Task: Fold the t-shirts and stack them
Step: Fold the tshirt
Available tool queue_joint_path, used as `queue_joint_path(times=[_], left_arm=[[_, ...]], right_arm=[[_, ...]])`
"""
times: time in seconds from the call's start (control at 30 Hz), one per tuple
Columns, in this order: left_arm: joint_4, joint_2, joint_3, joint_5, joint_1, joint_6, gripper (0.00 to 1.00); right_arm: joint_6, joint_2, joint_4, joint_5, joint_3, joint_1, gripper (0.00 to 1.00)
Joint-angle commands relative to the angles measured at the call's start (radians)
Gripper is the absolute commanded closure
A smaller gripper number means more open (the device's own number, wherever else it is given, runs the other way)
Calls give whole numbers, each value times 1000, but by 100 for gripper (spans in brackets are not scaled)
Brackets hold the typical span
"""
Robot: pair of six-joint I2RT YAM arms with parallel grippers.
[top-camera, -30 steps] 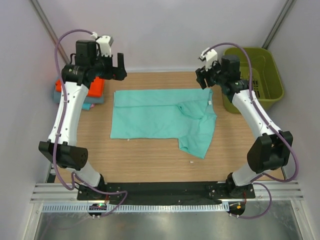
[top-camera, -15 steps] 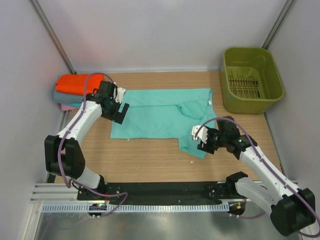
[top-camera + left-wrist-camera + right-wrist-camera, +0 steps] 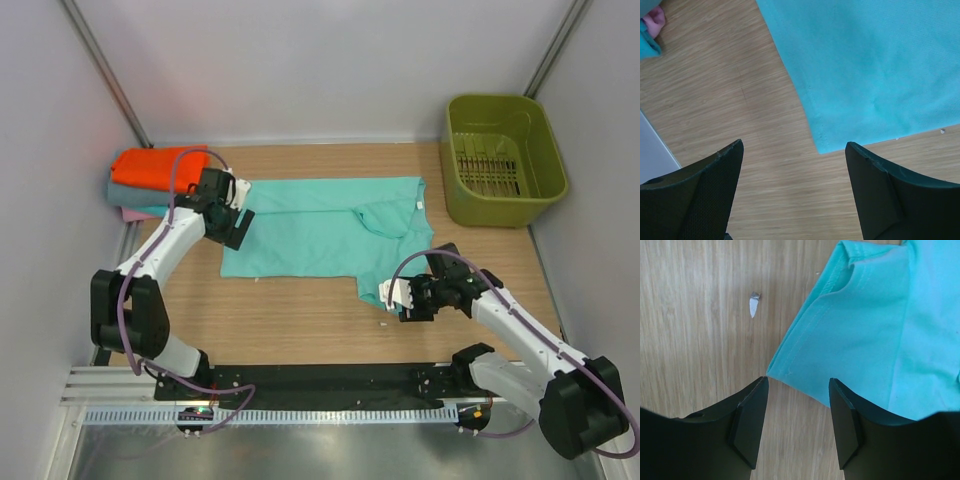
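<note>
1. The mint-green t-shirt (image 3: 320,225) lies spread on the table (image 3: 300,315), its sleeve at the right sticking out toward the near edge. It lies the same as in both earlier frames.
2. A second ago both arms were raised at the far side. Now both are down low by the shirt.
3. The left gripper (image 3: 236,226) hangs at the shirt's left edge, about where it was half a second ago. Its jaws are spread and hold nothing. In the left wrist view the shirt's near-left corner shows between the fingers (image 3: 715,180).
4. The right gripper (image 3: 400,298) has slid a little toward the near edge and now sits at the sleeve's near corner. Its jaws are spread and empty. In the right wrist view that corner lies just ahead of its fingers (image 3: 750,415), with a small white scrap (image 3: 754,305) on the wood nearby.
5. The folded orange t-shirt (image 3: 155,165) tops the grey-teal t-shirt (image 3: 125,192) and the pink t-shirt (image 3: 135,213) at far left, unchanged.
6. The olive-green basket (image 3: 505,120) stands at far right, as before.
</note>
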Motion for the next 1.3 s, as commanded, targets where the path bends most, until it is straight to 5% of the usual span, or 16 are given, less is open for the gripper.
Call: queue_joint_path(times=[0.0, 0.53, 0.97, 1.1, 1.27], left_arm=[[42, 10, 14, -46, 1, 14, 17], [22, 81, 45, -75, 1, 11, 17], [17, 79, 34, -64, 4, 5, 17], [-32, 59, -1, 66, 49, -24, 18], [-124, 107, 5, 290, 124, -107, 32]], right_arm=[[-134, 37, -22, -35, 4, 10, 43], [-262, 192, 5, -3, 12, 26, 44], [-221, 196, -7, 36, 26, 38, 84], [-175, 160, 2, 51, 30, 38, 91], [-125, 151, 25, 69, 30, 38, 91]])
